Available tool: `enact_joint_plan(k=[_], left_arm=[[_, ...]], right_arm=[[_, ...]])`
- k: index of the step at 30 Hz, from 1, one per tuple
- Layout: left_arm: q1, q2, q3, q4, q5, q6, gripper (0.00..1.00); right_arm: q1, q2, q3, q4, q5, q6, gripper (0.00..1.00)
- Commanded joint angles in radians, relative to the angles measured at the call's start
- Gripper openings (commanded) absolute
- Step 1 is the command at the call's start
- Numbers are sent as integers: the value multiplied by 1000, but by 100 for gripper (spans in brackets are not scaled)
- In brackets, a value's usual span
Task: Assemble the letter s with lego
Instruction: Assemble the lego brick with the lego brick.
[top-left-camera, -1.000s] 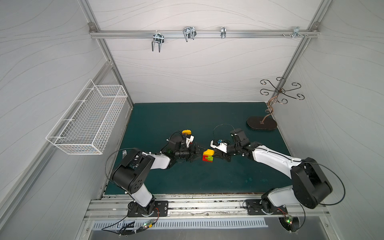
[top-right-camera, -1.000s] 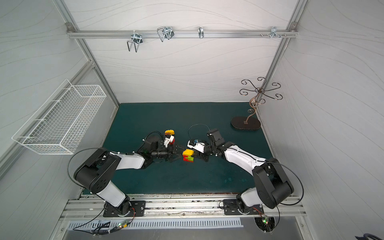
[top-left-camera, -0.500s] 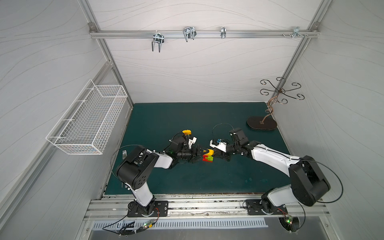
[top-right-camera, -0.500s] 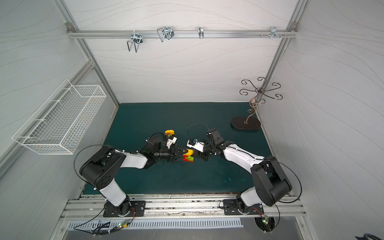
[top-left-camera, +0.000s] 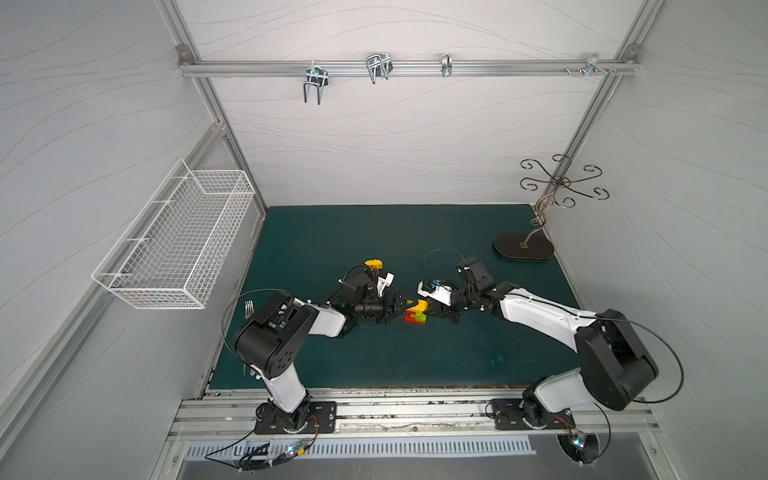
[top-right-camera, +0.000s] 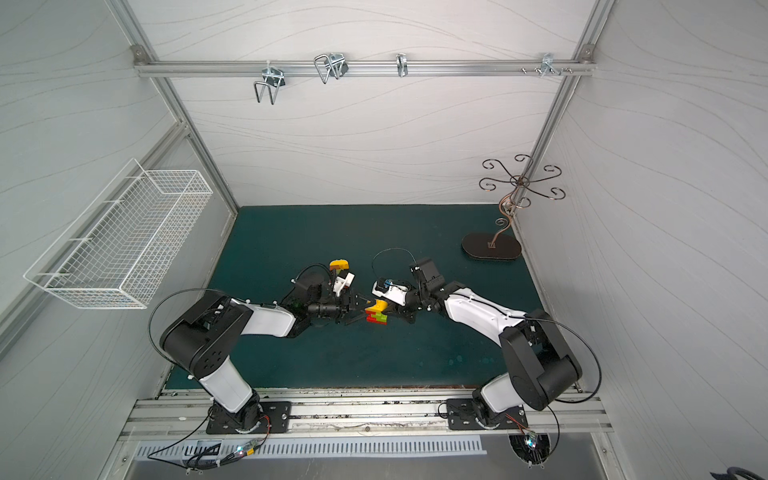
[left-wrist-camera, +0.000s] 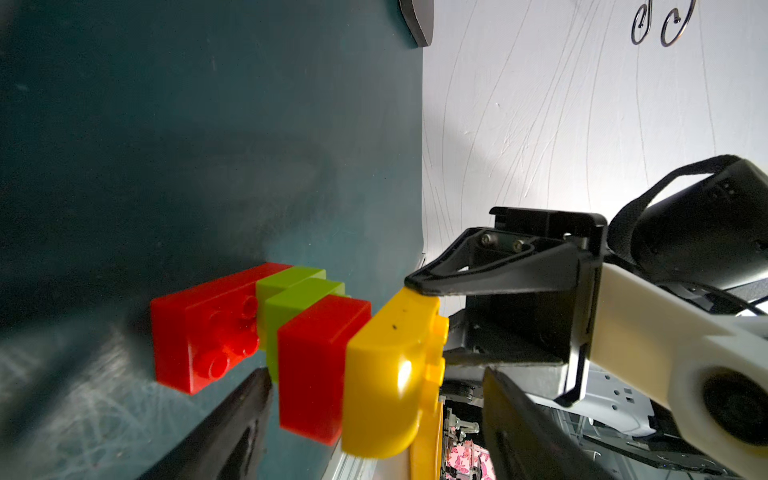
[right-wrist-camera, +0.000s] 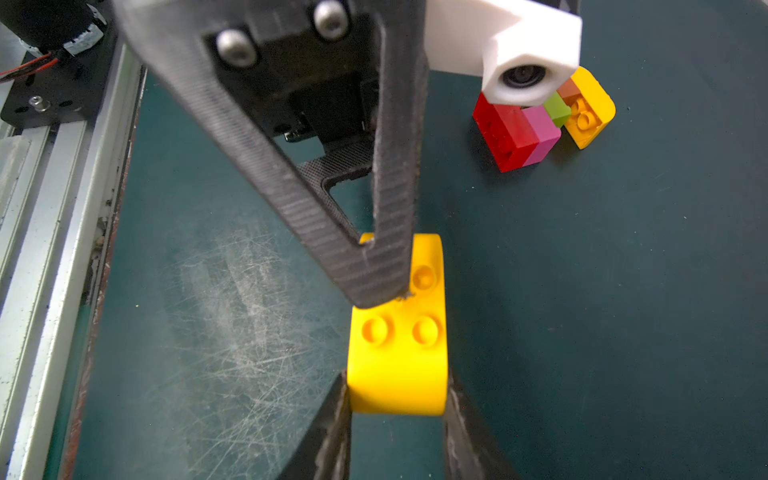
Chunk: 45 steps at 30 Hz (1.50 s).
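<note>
1. I am looking into a white-panelled cell with a dark green mat. A white wire basket hangs on the wall, well apart from the work.
2. At mid-mat stands a small stack of studded plastic bricks: a red oblong brick against the mat, then a lime green brick, a red square brick and a yellow round-topped brick on top.
3. My right gripper is clamped on the yellow round-topped brick's sides.
4. My left gripper has its jaws apart astride the stack, with one finger on the yellow studs. I cannot tell whether it grips.
5. A second cluster of red, pink, lime and yellow bricks lies on the mat near my left wrist.
</note>
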Motion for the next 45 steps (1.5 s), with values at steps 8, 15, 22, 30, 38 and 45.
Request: enact_joint_plan(k=[8, 15, 22, 30, 38, 45], left_arm=[[-8, 23, 41, 71, 36, -6, 74], [-10, 33, 41, 72, 39, -6, 70], [-11, 38, 41, 73, 41, -3, 68], [-11, 44, 39, 72, 44, -1, 65], [-10, 49, 39, 71, 45, -1, 62], [-10, 52, 41, 64, 45, 2, 59]], right_arm=[[9, 23, 25, -39, 14, 12, 21], [8, 23, 28, -50, 17, 5, 20], [6, 22, 31, -75, 24, -20, 20], [6, 21, 32, -86, 24, -24, 19], [6, 22, 33, -94, 26, -30, 18], [6, 27, 38, -104, 22, -35, 18]])
